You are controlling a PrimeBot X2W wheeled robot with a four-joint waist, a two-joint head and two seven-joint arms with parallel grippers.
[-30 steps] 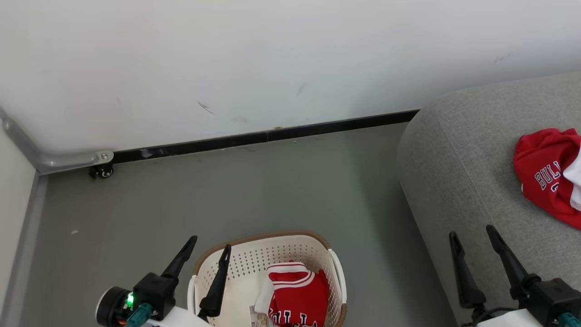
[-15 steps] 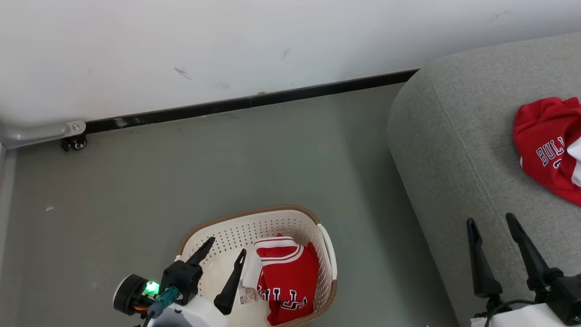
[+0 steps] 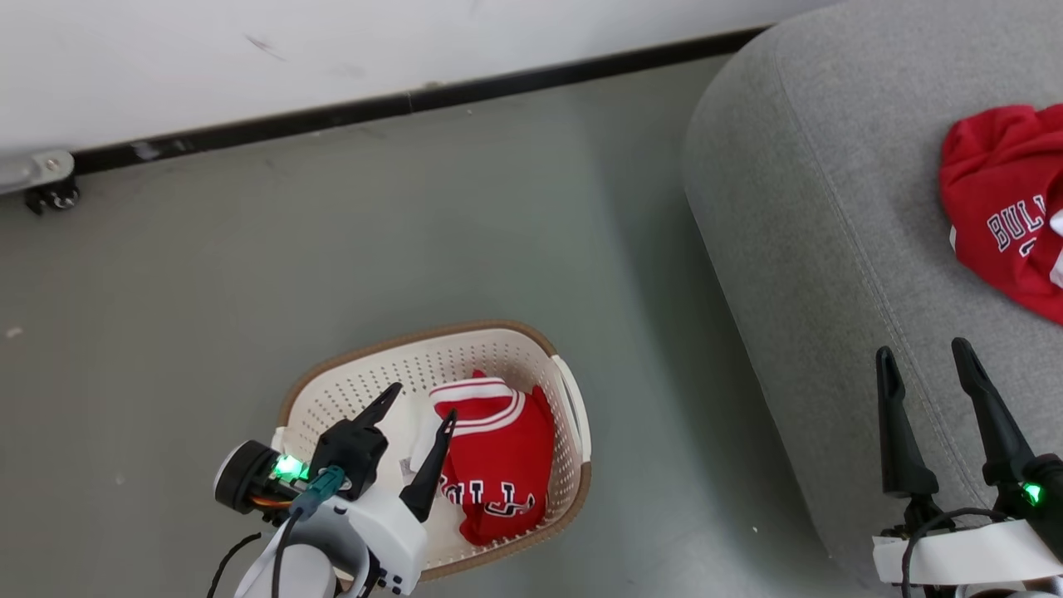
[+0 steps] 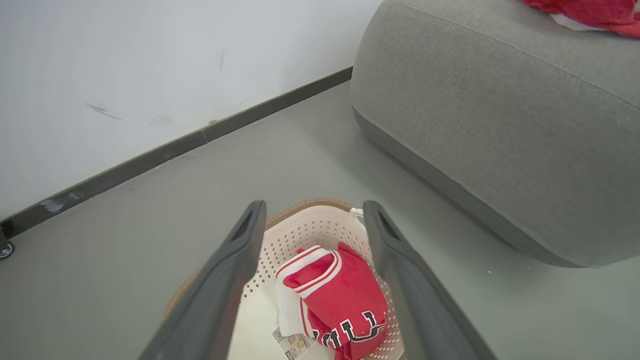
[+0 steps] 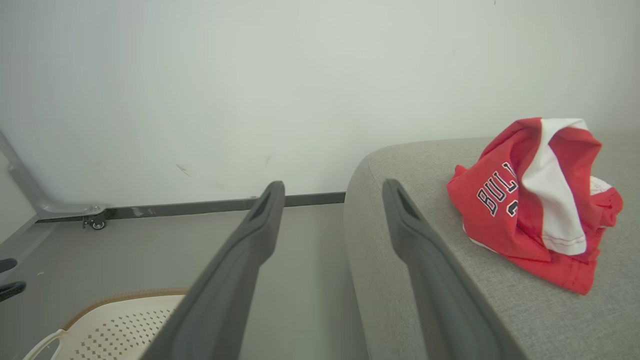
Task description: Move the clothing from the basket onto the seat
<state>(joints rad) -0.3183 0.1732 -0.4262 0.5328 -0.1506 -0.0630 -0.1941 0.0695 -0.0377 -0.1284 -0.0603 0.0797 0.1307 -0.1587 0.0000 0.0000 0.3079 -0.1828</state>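
- left gripper [image 3: 423, 399]: jaws wide open, empty, above basket [image 3: 357, 384]
- red garment [image 3: 498, 453]: against basket's right wall, black-and-white letters cut off by folds
- paper label [image 4: 295, 345]: basket floor, print unreadable
- right gripper [image 3: 921, 347]: wide open, empty, over seat [image 3: 814, 208] edge
- second red garment [image 3: 996, 199]: on seat top, reads "BULL"

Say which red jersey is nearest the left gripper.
The folded jersey in the basket, right by the open left gripper. The crumpled jersey lies on the grey seat, nearer the right gripper.
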